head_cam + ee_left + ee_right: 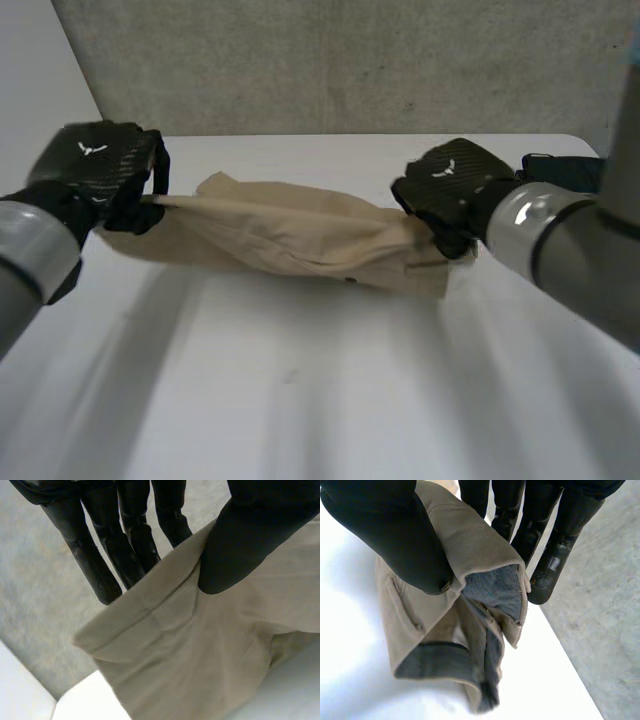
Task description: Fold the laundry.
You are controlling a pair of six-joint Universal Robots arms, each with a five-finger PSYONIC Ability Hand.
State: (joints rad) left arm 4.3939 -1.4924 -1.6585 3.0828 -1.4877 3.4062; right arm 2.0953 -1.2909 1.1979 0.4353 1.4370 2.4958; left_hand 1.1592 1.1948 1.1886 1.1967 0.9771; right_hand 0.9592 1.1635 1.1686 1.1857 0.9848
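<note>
A tan pair of trousers [290, 240] hangs stretched between my two hands just above the white table [300, 400]. My left hand [100, 170] pinches one end: in the left wrist view the thumb [250, 535] presses the tan hem [165, 630] against the fingers [125, 540]. My right hand [450, 190] holds the other end. In the right wrist view its thumb [390, 535] clamps the waistband [480, 575], with grey lining showing, against the fingers [550, 555].
A grey wall [350, 60] stands behind the table's far edge. A dark object [565, 170] lies at the table's far right, behind my right arm. Bare table stretches in front of the trousers.
</note>
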